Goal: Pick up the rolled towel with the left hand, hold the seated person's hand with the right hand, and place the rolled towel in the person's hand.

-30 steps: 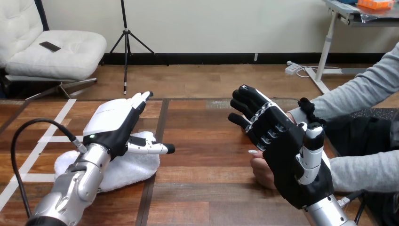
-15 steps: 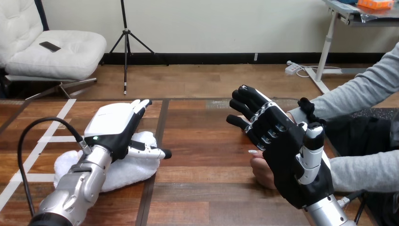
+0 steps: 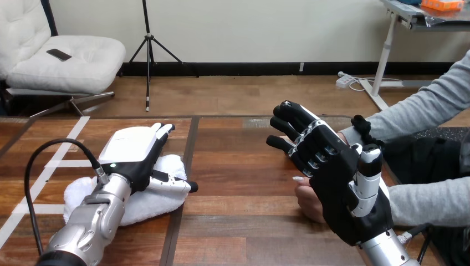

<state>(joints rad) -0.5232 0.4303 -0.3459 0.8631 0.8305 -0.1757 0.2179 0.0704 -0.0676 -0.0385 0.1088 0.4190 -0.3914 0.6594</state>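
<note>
A white rolled towel [image 3: 145,200] lies on the wooden table [image 3: 238,166] at the left. My left hand [image 3: 134,152] hovers just over it, fingers straight and thumb spread to the right, open and holding nothing. At the right my right hand [image 3: 338,177] stands upright with its palm toward me, fingers straight, open. The person's hand [image 3: 307,200] rests on the table behind and under it, mostly hidden; whether the two touch I cannot tell. The person's other forearm in a grey sleeve [image 3: 421,111] reaches in from the right edge.
White tape lines [image 3: 47,174] cross the table at the far left. A dark seam [image 3: 185,166] runs along the tabletop between the two hands. Bare wood lies in the middle, between towel and right hand.
My left hand has sunk lower toward the towel and drawn slightly back. The right hand and the person's hand have stayed put.
</note>
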